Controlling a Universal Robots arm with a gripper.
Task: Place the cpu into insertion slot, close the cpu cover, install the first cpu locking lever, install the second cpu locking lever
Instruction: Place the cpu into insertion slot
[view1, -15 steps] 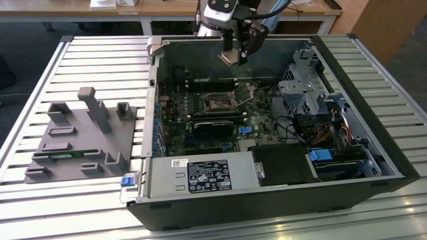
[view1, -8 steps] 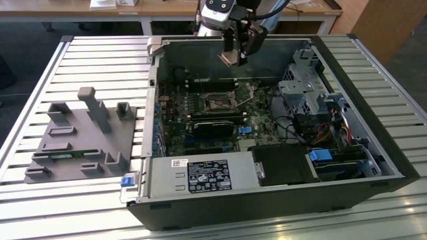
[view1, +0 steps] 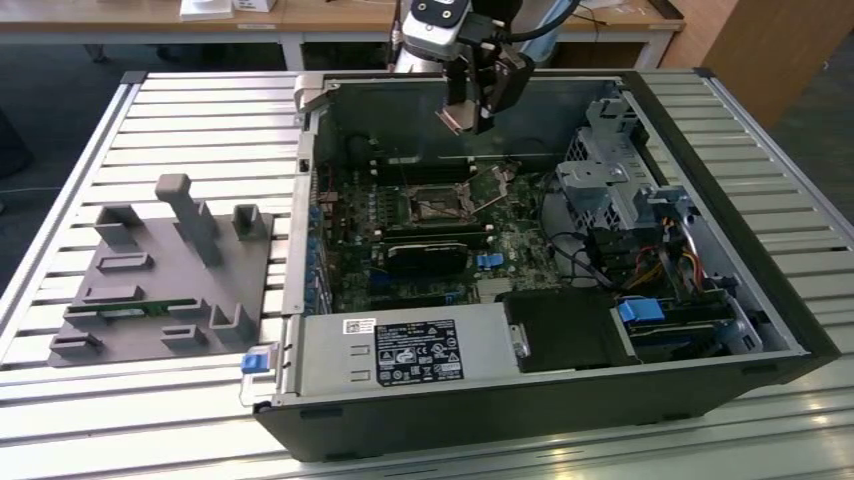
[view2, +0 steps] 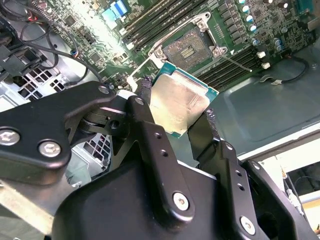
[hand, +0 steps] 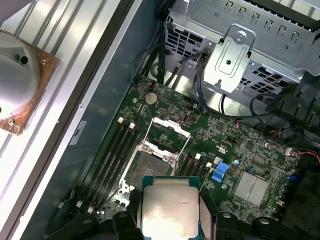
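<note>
My fingers (view2: 152, 135) clamp the cpu (view2: 179, 107) by two opposite edges; the open insertion slot (view2: 187, 49) lies beyond and below them, apart

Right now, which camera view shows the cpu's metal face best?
The first wrist view: the cpu faces that camera nearly square-on, with its silvery face almost whole. In the second wrist view it is tilted, its sides covered by the pincer clamping it. In the exterior view it is a small pale sliver at the pincer's tip.
</note>
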